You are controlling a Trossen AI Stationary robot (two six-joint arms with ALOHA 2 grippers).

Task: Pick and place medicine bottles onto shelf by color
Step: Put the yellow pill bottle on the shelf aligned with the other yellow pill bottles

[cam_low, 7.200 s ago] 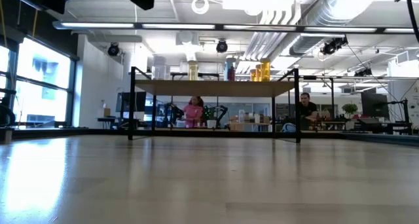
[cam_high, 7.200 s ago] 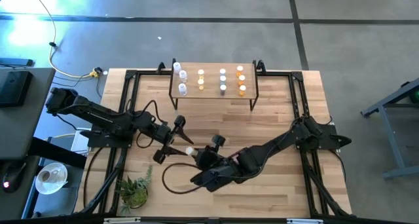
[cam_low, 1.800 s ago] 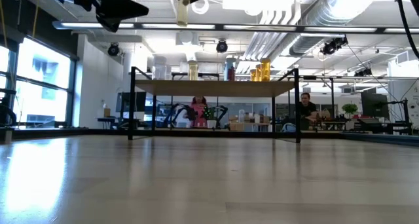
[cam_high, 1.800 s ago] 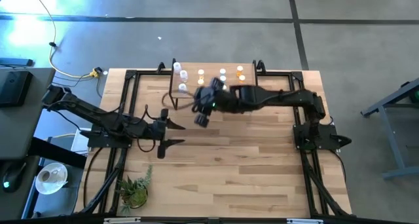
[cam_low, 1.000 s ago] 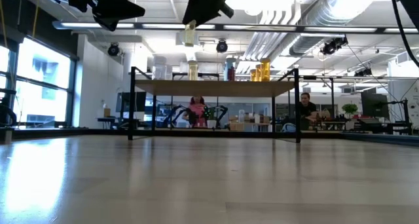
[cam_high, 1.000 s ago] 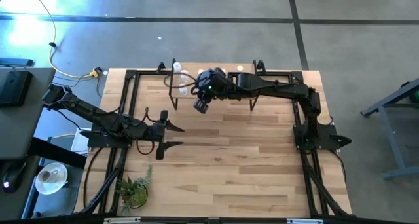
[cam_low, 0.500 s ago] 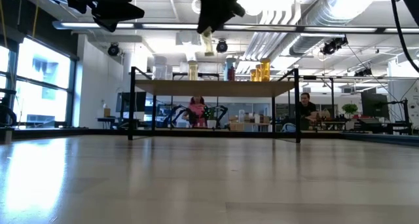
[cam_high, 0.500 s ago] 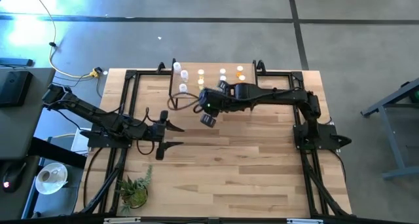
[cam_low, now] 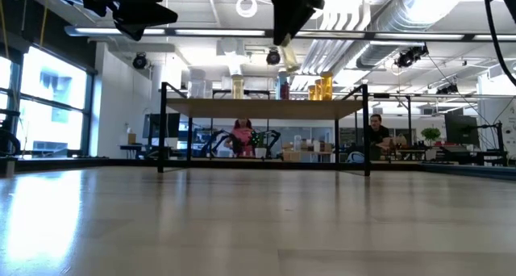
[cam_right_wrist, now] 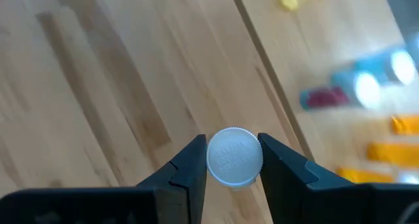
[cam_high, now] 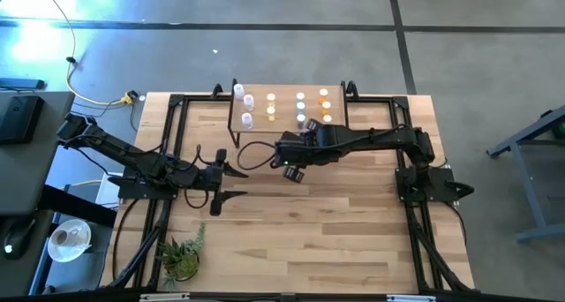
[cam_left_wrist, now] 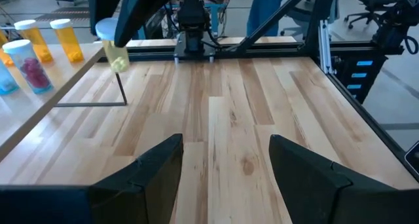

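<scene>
The shelf (cam_high: 284,109) stands at the table's far middle on thin black legs, and several medicine bottles (cam_high: 271,100) stand upright on it in rows. My right gripper (cam_high: 292,155) hovers just in front of the shelf's near edge. It is shut on a pale yellow bottle (cam_low: 288,58) with a white cap (cam_right_wrist: 234,156); the arm hides this bottle in the high view. My left gripper (cam_left_wrist: 226,165) waits open over the table's left middle (cam_high: 231,182), with nothing between its fingers. My right gripper pinches the bottle at its white cap end (cam_left_wrist: 108,31) between its two fingers. The fingers come from above, slanting down. The yellow body (cam_left_wrist: 118,56) hangs below them, a little tilted. It is clear of the table and higher than the shelf top.
A small potted plant (cam_high: 181,257) sits at the table's near left corner. Black frame rails (cam_high: 172,143) run along both sides of the table. A cable loop (cam_high: 253,147) hangs from the right arm. Open wood lies in front of the shelf. People (cam_low: 240,137) are far behind the table.
My right gripper has carried the yellow bottle from over the table's middle toward the shelf's near edge and a little to the right, sinking a little. It has tipped to point more steeply down, and the bottle now hangs slanted instead of upright. The grip stays shut.
</scene>
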